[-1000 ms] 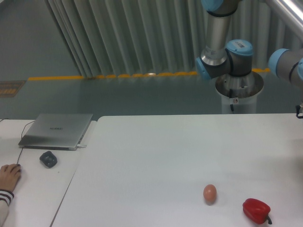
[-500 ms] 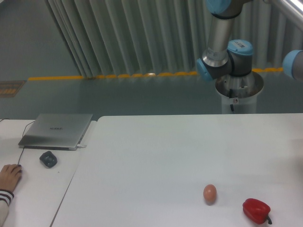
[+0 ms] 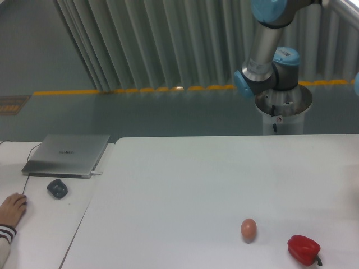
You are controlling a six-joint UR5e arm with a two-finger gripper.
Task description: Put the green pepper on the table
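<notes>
Showing no green pepper on the counter (image 3: pixel 185 185) yet, only egg (image 3: pixel 248 229) and red pepper (image 3: pixel 303 249); gripper out of view.

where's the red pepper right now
The red pepper lies on the white table near its front right corner in the camera view, just right of the brown egg and not touching it.
</notes>
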